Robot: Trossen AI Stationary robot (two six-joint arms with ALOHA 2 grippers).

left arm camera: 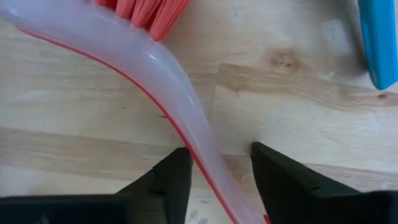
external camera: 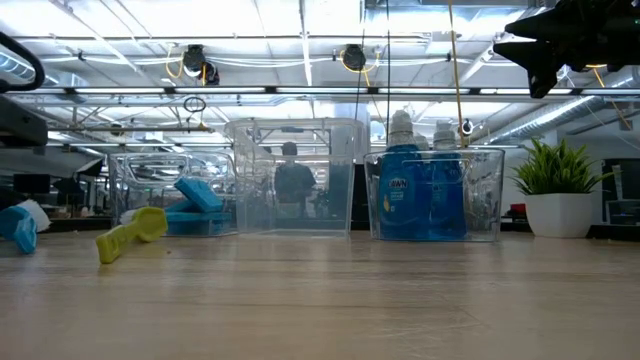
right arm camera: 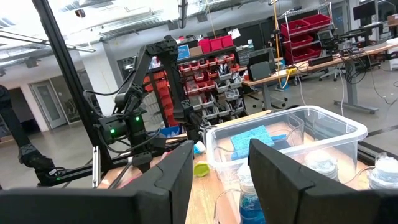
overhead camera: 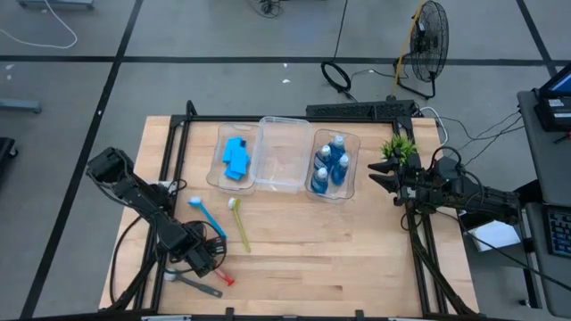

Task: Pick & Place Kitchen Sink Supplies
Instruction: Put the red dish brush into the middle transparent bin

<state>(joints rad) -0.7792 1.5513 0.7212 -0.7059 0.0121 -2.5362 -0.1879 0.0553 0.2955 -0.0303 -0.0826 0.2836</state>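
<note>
Red brush point(left arm camera: 158, 68) handle between open left tool point(left arm camera: 214, 171) fingers — near table point(overhead camera: 339, 259) edge.

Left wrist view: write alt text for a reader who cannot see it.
The left gripper straddles the translucent handle of the red brush, its open fingers on either side, on the wooden table. Red bristles show at one edge, a blue brush at another.

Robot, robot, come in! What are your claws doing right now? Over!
Left end effector open, straddling the red brush handle on the table. Right end effector open, waiting high beside the bottle bin. Nothing in the way.
</note>
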